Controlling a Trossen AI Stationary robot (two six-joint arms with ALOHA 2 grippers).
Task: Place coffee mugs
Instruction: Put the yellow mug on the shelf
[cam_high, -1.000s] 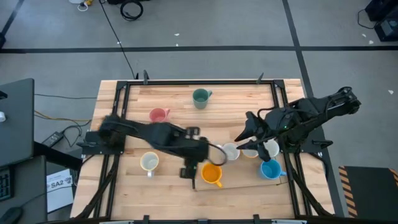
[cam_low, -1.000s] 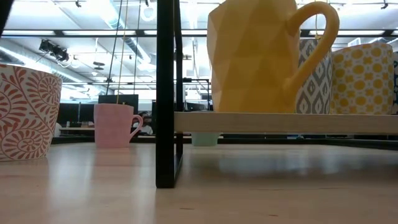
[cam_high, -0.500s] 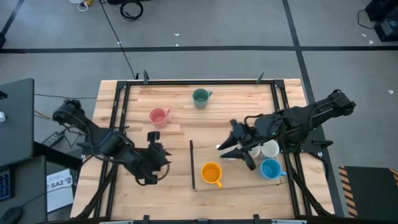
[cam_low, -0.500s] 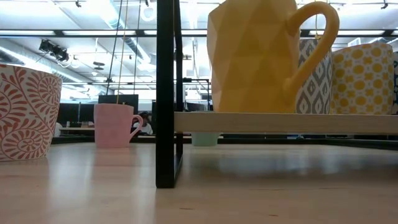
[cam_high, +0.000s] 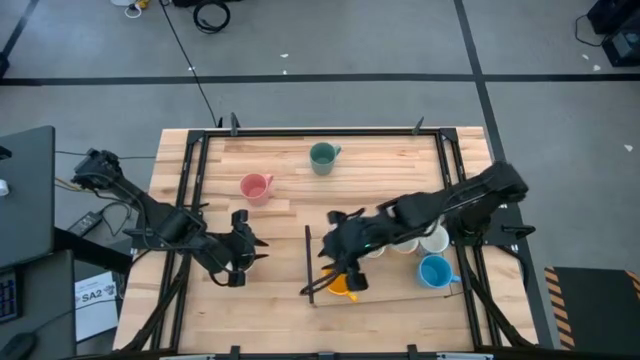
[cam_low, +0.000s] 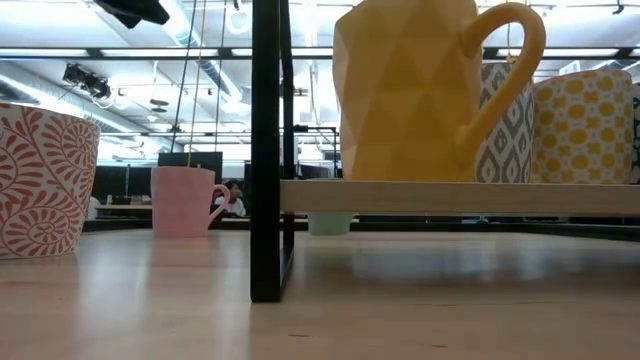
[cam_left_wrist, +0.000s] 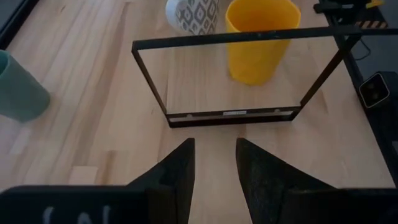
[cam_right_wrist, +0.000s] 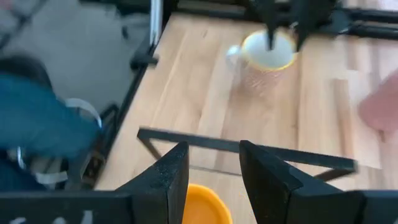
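Coffee mugs, mixed colours, spread over wooden tabletop (cam_high: 400, 150). Orange mug (cam_high: 342, 285) lower centre on low black-framed shelf (cam_high: 308, 262), blue mug (cam_high: 434, 271) to its right, cream patterned mugs (cam_high: 434, 239) just above, partly hidden by arm. Pink mug (cam_high: 255, 186) and dark green mug (cam_high: 322, 156) upper centre, off shelf, well apart. Red-patterned white mug (cam_low: 40, 180) at left edge in low view, under left arm from above. Left gripper (cam_high: 240, 258) lower left, fingers (cam_left_wrist: 177, 171) narrowly parted, holding nothing. Right gripper (cam_high: 335, 262) over orange mug, fingers (cam_right_wrist: 168, 171) parted, empty. Step judged: between placements. Next move likely: reach to a loose mug, grasp at rim, carry to shelf.
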